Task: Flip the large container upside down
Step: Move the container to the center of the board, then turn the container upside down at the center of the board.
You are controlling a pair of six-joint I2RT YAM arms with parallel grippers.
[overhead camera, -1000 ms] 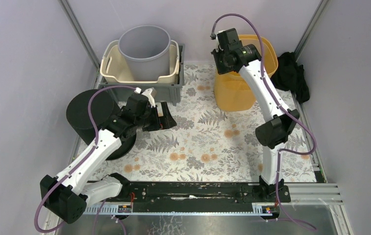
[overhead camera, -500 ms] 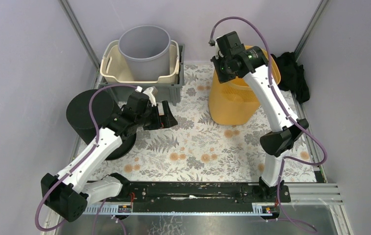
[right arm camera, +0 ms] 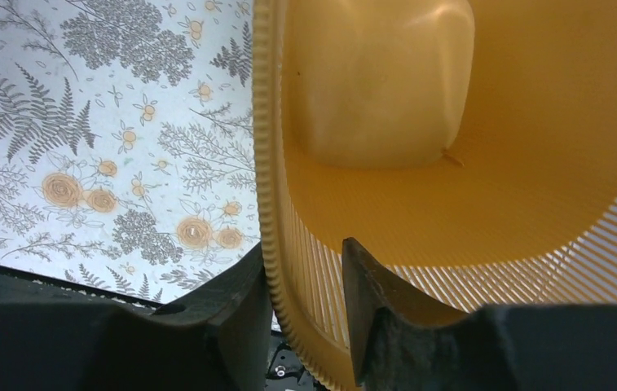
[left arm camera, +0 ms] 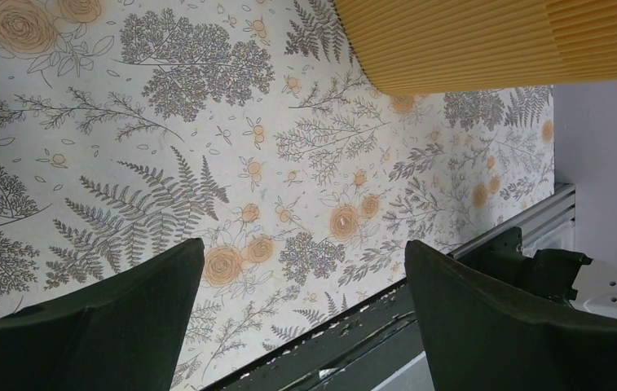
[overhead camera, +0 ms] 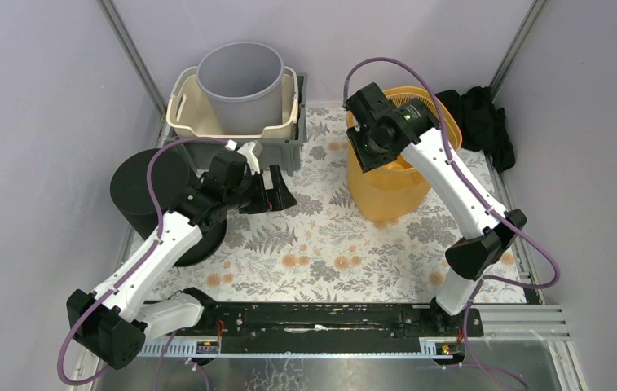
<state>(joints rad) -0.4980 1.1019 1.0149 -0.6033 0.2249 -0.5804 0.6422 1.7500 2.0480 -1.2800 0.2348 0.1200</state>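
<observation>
The large container (overhead camera: 390, 183) is a yellow ribbed basket standing mouth up at the back right of the floral mat. My right gripper (overhead camera: 363, 137) straddles its left rim. In the right wrist view the right gripper (right arm camera: 303, 248) has one finger outside against the rim and one inside the container (right arm camera: 451, 122), with a small gap beside the inner finger, so the jaws stand open. My left gripper (overhead camera: 276, 191) hovers wide open over the mat, left of the middle, holding nothing. The left wrist view shows the left gripper (left arm camera: 302, 244) above the floral pattern, with the yellow container (left arm camera: 484, 41) at the top.
A grey bucket (overhead camera: 240, 81) sits in a beige tub (overhead camera: 181, 116) inside a grey crate (overhead camera: 291, 156) at the back left. A black cylinder (overhead camera: 146, 191) stands by the left arm. Black cloth (overhead camera: 484, 122) lies at the back right. A black rail (overhead camera: 321, 318) runs along the near edge.
The right arm has drawn the container's rim forward and left, shifting the container on the mat, and its jaws have widened around the rim. The left arm has stayed put.
</observation>
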